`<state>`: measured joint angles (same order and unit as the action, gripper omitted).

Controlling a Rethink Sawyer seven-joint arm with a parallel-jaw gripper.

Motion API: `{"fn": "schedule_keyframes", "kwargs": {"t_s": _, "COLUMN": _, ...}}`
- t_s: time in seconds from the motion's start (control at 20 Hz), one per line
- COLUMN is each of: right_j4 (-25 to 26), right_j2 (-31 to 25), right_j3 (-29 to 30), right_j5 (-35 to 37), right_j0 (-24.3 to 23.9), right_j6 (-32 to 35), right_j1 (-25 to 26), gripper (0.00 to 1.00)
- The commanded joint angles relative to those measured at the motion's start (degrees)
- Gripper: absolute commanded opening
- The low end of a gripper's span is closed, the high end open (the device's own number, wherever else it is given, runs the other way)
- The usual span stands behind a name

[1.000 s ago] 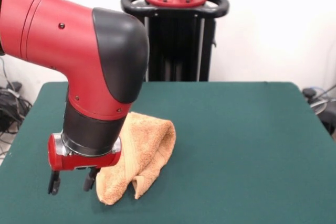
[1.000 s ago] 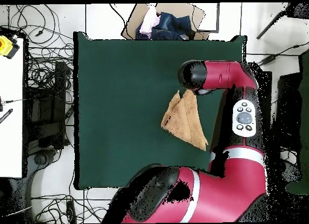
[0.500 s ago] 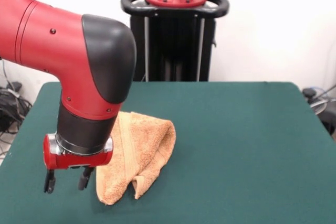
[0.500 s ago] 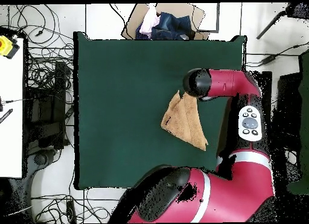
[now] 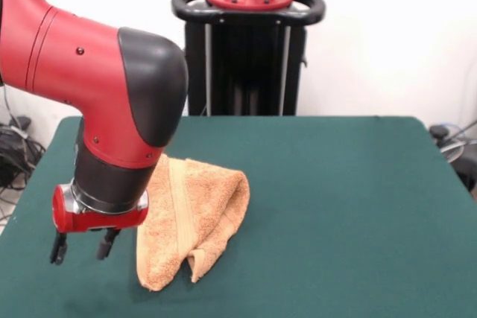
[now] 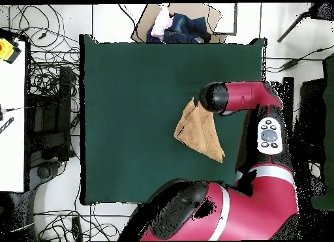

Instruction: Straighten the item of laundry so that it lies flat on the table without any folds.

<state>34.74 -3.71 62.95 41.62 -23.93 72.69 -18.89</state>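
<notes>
Room: you face a white wall behind the black pedestal [image 5: 250,50], which has a red cap on top; from overhead, cables lie on the floor around the worktop, and a cardboard box [image 6: 179,23] of mixed cloth sits just past its far edge.
Worktop: you see a dark green felt-like worktop [image 5: 350,206], much wider than the towel.
Towel: your orange-tan terry towel [image 5: 195,210] lies bunched and folded over itself, not flat. In the front view it rises to a rounded hump at its upper right and narrows to two hanging corners near the front edge. A woven band stripe runs down its length.
Towel position: from overhead the towel [image 6: 199,130] shows as a rough triangle, right of the worktop's middle and towards the robot's side.
Arm: your red and black arm [image 5: 97,80] comes down at the left of the front view, its wrist overlapping the towel's left edge.
Pincer: your pincer [image 5: 82,246] hangs just left of the towel, its two black fingers [image 5: 58,248] spread apart with nothing between them. You cannot tell if the tips touch the worktop.
</notes>
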Motion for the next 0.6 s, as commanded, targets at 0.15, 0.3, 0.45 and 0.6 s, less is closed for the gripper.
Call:
{"fn": "schedule_keyframes", "kwargs": {"t_s": 0.15, "right_j4": 6.77, "right_j2": 1.9, "right_j3": 5.2, "right_j5": -2.45, "right_j0": 4.17, "right_j6": -0.76, "right_j1": -1.46, "gripper": 1.0}}
{"fn": "schedule_keyframes", "kwargs": {"t_s": 0.3, "right_j4": 8.09, "right_j2": 2.94, "right_j3": 5.46, "right_j5": -3.51, "right_j0": 4.68, "right_j6": 0.43, "right_j1": -1.67, "gripper": 1.0}}
{"fn": "schedule_keyframes", "kwargs": {"t_s": 0.45, "right_j4": 8.1, "right_j2": 3.15, "right_j3": 5.39, "right_j5": -3.01, "right_j0": 5.44, "right_j6": 1.89, "right_j1": -1.78, "gripper": 1.0}}
{"fn": "schedule_keyframes", "kwargs": {"t_s": 0.6, "right_j4": 5.51, "right_j2": 1.79, "right_j3": 6.07, "right_j5": 0.31, "right_j0": 6.03, "right_j6": 1.58, "right_j1": -3.36, "gripper": 1.0}}
